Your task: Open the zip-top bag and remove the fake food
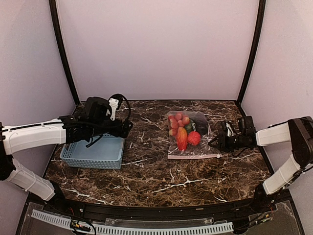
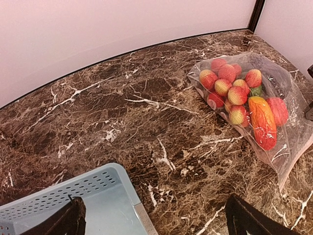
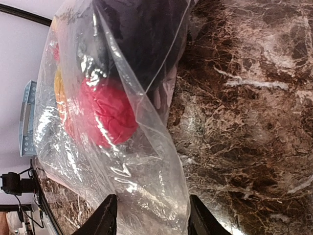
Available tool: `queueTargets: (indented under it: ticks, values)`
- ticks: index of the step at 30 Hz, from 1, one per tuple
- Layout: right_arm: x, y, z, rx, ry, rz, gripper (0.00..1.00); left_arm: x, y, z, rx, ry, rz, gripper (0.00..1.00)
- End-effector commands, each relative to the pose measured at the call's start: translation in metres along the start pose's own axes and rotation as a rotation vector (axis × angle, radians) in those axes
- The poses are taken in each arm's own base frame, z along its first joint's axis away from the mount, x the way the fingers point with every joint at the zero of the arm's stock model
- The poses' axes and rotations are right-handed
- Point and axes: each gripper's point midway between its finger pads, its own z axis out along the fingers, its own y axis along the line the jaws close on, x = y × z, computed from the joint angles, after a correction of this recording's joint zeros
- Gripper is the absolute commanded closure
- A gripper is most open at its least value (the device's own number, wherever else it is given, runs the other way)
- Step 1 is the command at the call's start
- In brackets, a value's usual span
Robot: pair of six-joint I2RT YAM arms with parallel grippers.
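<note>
Right of centre on the marble table (image 1: 146, 181), zip-top bag (image 1: 191, 148) lies flat, fake food (image 1: 182, 131) inside. Right gripper (image 3: 151, 203): jaws spread, bag edge between them; contact with the film unclear. Left gripper (image 2: 155, 213): jaws wide, empty, above the blue basket (image 2: 98, 196) corner.

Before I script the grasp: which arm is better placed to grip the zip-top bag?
Right. The right fingers are open around an edge of the zip-top bag; the left fingers hover by the blue basket, away from the bag.
</note>
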Motion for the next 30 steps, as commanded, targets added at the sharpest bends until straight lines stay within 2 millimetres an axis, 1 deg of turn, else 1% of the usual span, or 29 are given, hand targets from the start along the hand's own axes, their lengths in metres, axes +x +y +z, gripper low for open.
queueTargets:
  ticks: [1,5,8,9,13,16,18,20,21,22,23,24,25,26,27,28,30]
  values:
    - [-0.005,0.011,0.003,-0.085,-0.018,0.004,0.58,-0.006,-0.003,-0.005,0.004,-0.051,0.017,0.01]
    - [-0.012,0.021,0.001,-0.131,-0.034,0.019,0.81,-0.011,-0.014,-0.007,0.051,-0.082,0.025,0.01]
    - [-0.016,0.035,-0.003,-0.190,-0.048,0.019,0.97,-0.016,-0.023,-0.011,0.089,-0.132,0.040,0.01]
    - [-0.019,0.040,-0.004,-0.210,-0.057,0.016,1.00,-0.017,-0.027,-0.012,0.107,-0.148,0.047,0.01]
    - [-0.026,0.060,-0.009,-0.252,-0.070,-0.002,1.00,-0.019,-0.037,-0.016,0.143,-0.193,0.092,0.01]
    - [-0.032,0.078,-0.014,-0.285,-0.079,-0.023,1.00,-0.021,-0.050,-0.020,0.167,-0.218,0.182,0.01]
    - [-0.035,0.090,-0.017,-0.306,-0.083,-0.034,1.00,-0.023,-0.063,-0.023,0.192,-0.235,0.253,0.01]
    - [-0.038,0.099,-0.019,-0.320,-0.081,-0.039,1.00,-0.025,-0.080,-0.025,0.216,-0.254,0.334,0.01]
    - [-0.039,0.104,-0.019,-0.326,-0.080,-0.041,1.00,-0.022,-0.091,-0.024,0.236,-0.253,0.370,0.01]
    - [-0.039,0.108,-0.020,-0.333,-0.079,-0.042,1.00,-0.026,-0.098,-0.026,0.242,-0.273,0.425,0.01]
    - [-0.039,0.112,-0.021,-0.341,-0.078,-0.040,1.00,-0.021,-0.112,-0.025,0.265,-0.271,0.467,0.01]
    - [-0.039,0.116,-0.022,-0.349,-0.080,-0.038,1.00,-0.026,-0.120,-0.027,0.269,-0.300,0.524,0.02]
    - [-0.038,0.118,-0.022,-0.356,-0.080,-0.031,1.00,-0.020,-0.135,-0.026,0.291,-0.302,0.567,0.02]
    - [-0.037,0.120,-0.023,-0.363,-0.080,-0.019,1.00,-0.023,-0.142,-0.026,0.290,-0.326,0.619,0.03]
    - [-0.036,0.122,-0.024,-0.371,-0.081,-0.015,1.00,-0.017,-0.156,-0.023,0.305,-0.329,0.676,0.05]
    - [-0.035,0.123,-0.024,-0.375,-0.081,-0.007,1.00,-0.018,-0.162,-0.023,0.312,-0.345,0.692,0.05]
    - [-0.032,0.126,-0.026,-0.383,-0.082,0.014,1.00,-0.011,-0.179,-0.016,0.343,-0.344,0.754,0.08]
